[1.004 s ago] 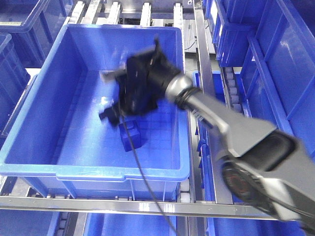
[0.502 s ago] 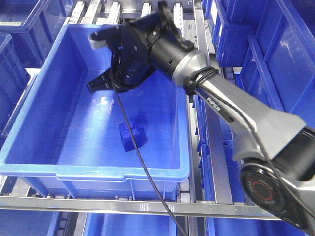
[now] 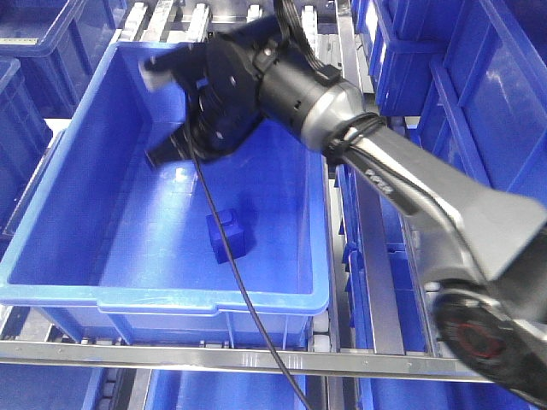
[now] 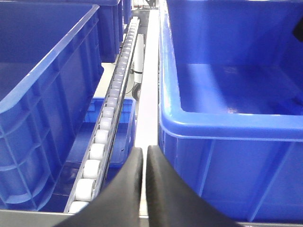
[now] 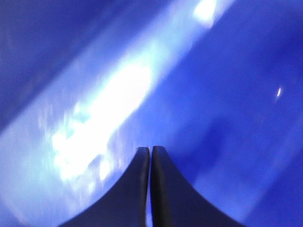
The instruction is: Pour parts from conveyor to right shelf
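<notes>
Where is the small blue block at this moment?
In the front-facing view, the small blue block lies on the grid floor of the large blue bin, near its front wall, below the raised right gripper.

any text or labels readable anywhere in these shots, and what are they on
Lettering on the silver-grey forearm of the right robot arm: dark characters, blurred and tilted, reading "PIPER".
Round black and red joint cap low on that arm: red markings, not legible.
Large blue plastic bin and small blue cube-like part: no text visible.
Wrist views: none.
</notes>
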You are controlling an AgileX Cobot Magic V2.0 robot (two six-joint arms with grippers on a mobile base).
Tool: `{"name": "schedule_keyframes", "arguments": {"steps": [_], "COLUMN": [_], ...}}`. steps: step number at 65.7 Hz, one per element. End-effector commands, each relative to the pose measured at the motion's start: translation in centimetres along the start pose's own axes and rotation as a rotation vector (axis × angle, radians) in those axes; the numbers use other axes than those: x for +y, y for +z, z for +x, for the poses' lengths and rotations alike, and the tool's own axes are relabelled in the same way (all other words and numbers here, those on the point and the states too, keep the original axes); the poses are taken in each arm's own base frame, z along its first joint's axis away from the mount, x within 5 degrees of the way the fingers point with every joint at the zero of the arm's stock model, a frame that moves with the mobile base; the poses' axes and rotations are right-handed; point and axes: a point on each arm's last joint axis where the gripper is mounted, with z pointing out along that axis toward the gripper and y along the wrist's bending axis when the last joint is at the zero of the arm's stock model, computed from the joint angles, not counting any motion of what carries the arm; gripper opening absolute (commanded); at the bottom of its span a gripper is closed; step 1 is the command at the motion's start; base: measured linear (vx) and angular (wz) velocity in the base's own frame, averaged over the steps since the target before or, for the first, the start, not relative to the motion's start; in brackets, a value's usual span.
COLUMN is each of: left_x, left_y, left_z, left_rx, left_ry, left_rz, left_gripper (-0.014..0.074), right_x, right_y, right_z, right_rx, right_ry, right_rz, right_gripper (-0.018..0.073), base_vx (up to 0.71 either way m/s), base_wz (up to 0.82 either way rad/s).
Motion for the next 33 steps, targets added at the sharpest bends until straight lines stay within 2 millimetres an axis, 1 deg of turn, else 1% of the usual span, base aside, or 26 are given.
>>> {"name": "schedule_keyframes", "arguments": {"steps": [1,4,5,6,7,11,13,14,16,19,20,22,25,28,29,31,32,33], "left_x": [-0.1,-0.1,-0.1,-0.1,-0.1,-0.1,-0.1,-0.1,-0.1,-0.1,-0.1,-0.1,-0.1,-0.1,-0.1,-0.1,-0.1,-0.1], "left_y": [-0.3,-0.3,-0.3,-0.3,-0.3,-0.3,-0.3,-0.3,-0.3,-0.3,-0.3,-0.3,-0.3,-0.3,-0.3,-0.3,-0.3,-0.3], "left_z": [-1.4,-1.4,-1.4,-1.4,-1.4,-1.4,-1.4,-1.4,-1.4,-1.4,-1.4,-1.4,-1.4,-1.4,-1.4,-1.4,-1.4,-1.4], "left_rx": [-0.108,-0.108,-0.108,-0.108,-0.108,-0.108,-0.108,-0.108,-0.108,-0.108,-0.108,-0.108,-0.108,-0.108,-0.108,-0.108,-0.108,-0.108], "left_ry": [-0.016,-0.016,-0.016,-0.016,-0.016,-0.016,-0.016,-0.016,-0.016,-0.016,-0.016,-0.016,-0.016,-0.016,-0.016,-0.016,-0.016,-0.016], "left_rz": [0.011,0.011,0.011,0.011,0.011,0.011,0.011,0.011,0.011,0.011,0.011,0.011,0.011,0.011,0.011,0.011,0.011,0.011], "left_gripper": [-0.0006,-0.0006,-0.0006,-0.0006,-0.0006,-0.0006,-0.0006,-0.0006,-0.0006,-0.0006,-0.0006,-0.0006,-0.0006,-0.0006,-0.0006,-0.0006,-0.0006,-0.0006], "right_x": [-0.5,-0.5,-0.4,-0.5,-0.4,-0.4,-0.4,-0.3,-0.3,-0.3,-0.3,-0.3,-0.3,-0.2,-0.2,-0.2,-0.2,-0.2], "right_y": [-5.3,-6.0,-5.8,-6.4,-6.2,-6.8,-7.6,-7.5,-7.9,-8.7,-9.3,-9.9,-10.3,-11.2,-11.8,-12.0,-12.6,-12.5], "right_z": [-1.0,-0.7,-0.4,-0.3,0.1,0.9,1.3,1.8,2.3,3.2,3.5,4.0,5.2,6.5,6.8,7.7,8.1,8.7], "right_rx": [-0.157,-0.178,-0.172,-0.191,-0.185,-0.205,-0.233,-0.226,-0.241,-0.265,-0.281,-0.305,-0.314,-0.338,-0.353,-0.358,-0.376,-0.364], "right_ry": [-0.014,-0.014,-0.015,-0.015,-0.016,-0.011,-0.006,-0.007,-0.005,-0.002,-0.001,0.0,0.0,0.004,0.006,0.009,0.011,0.017], "right_rz": [0.012,0.012,0.011,0.012,0.011,0.006,0.003,0.002,-0.002,-0.007,-0.007,-0.007,-0.009,-0.01,-0.01,-0.011,-0.011,-0.013], "right_gripper": [-0.0009,-0.0009,-0.0009,-0.0009,-0.0009,-0.0009,-0.0009,-0.0009,-0.0009,-0.0009,-0.0008,-0.0008,-0.0007,-0.0006,-0.0006,-0.0006,-0.0006,-0.0006], "base_vx": [0.0,0.0,0.0,0.0,0.0,0.0,0.0,0.0,0.0,0.0,0.0,0.0,0.0,0.0,0.0,0.0,0.0,0.0], "base_wz": [0.0,0.0,0.0,0.0,0.0,0.0,0.0,0.0,0.0,0.0,0.0,0.0,0.0,0.0,0.0,0.0,0.0,0.0]}}
